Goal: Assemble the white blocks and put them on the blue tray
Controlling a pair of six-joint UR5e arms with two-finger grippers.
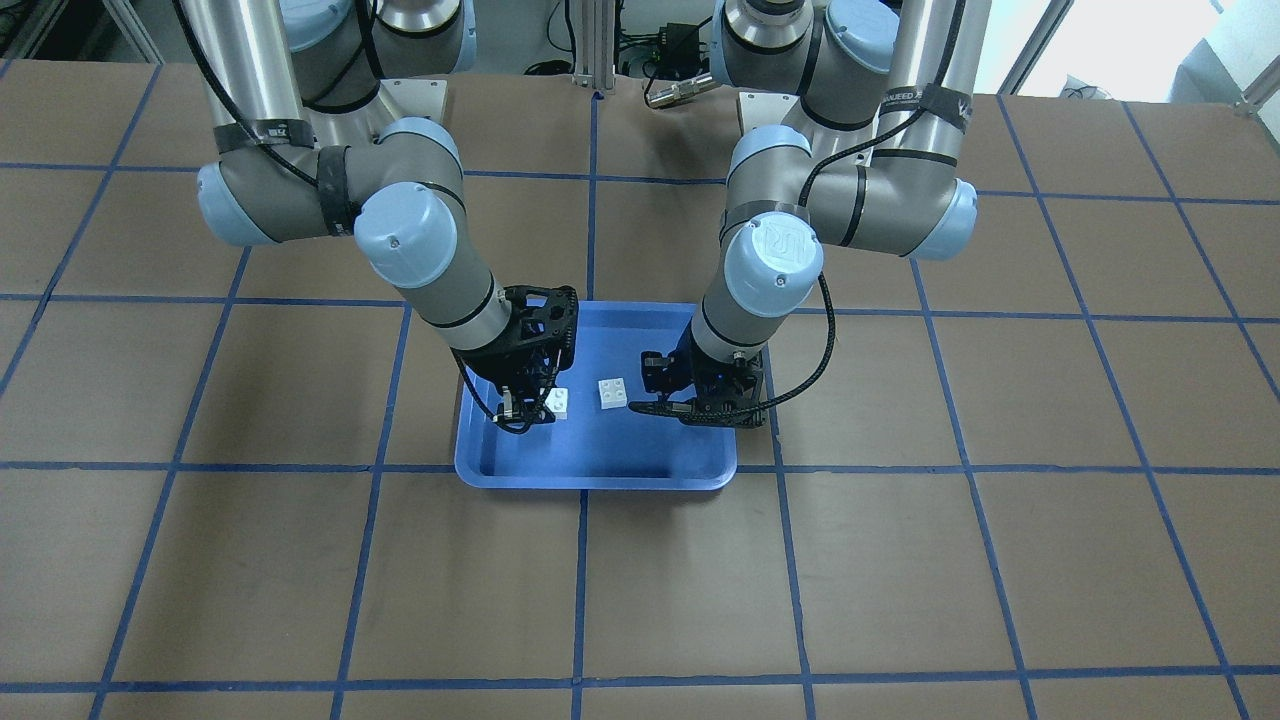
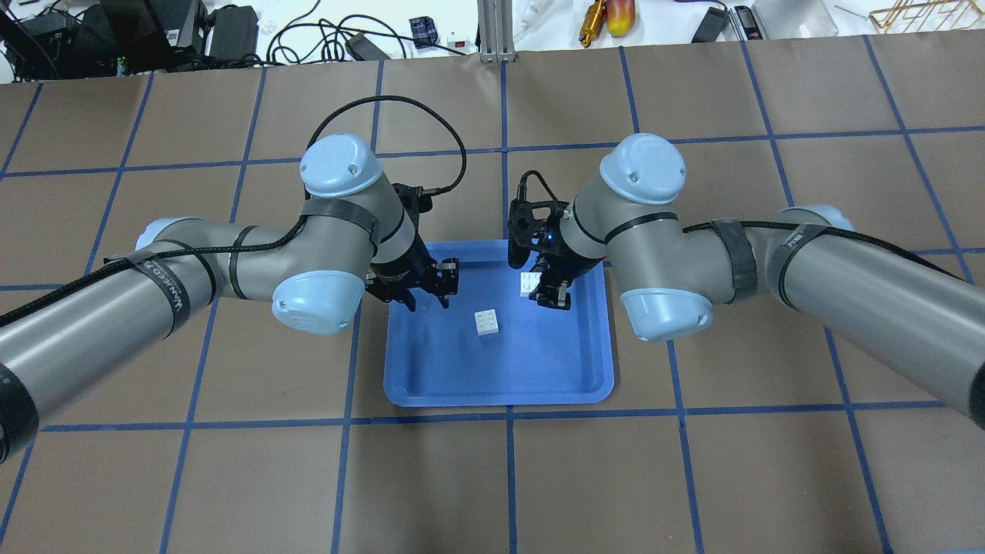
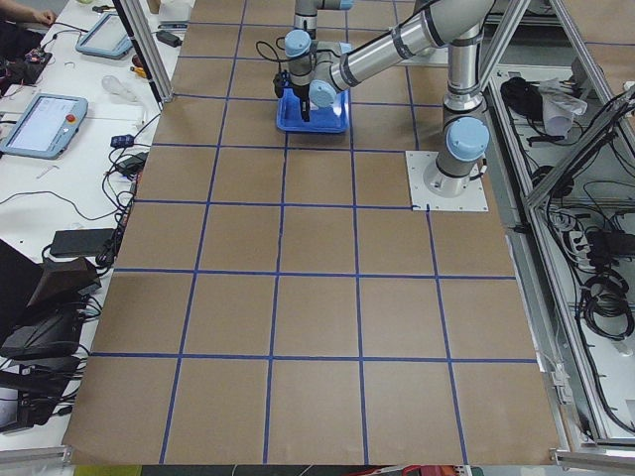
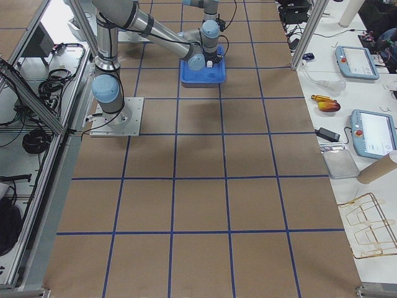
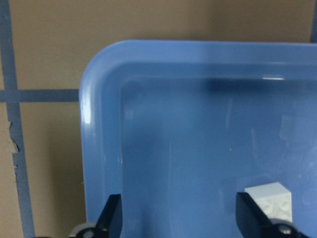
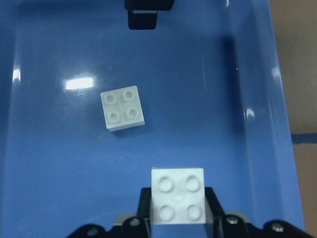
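The blue tray (image 2: 431,385) lies at the table's middle, and also shows in the front view (image 1: 600,475). A loose white four-stud block (image 2: 486,322) lies flat on the tray floor, seen too in the front view (image 1: 613,393) and the right wrist view (image 6: 123,108). My right gripper (image 2: 550,296) is shut on a second white block (image 6: 178,201), studs up, held just above the tray floor beside the loose one. My left gripper (image 2: 429,296) is open and empty over a corner of the tray. In the left wrist view a white block (image 5: 270,198) sits beside one finger (image 5: 250,215).
The brown table has a blue tape grid (image 2: 508,419) around the tray. Cables and tools (image 2: 600,15) lie beyond the table's far edge. Both arms lean over the tray from opposite sides. Tablets (image 4: 356,62) lie on a side bench.
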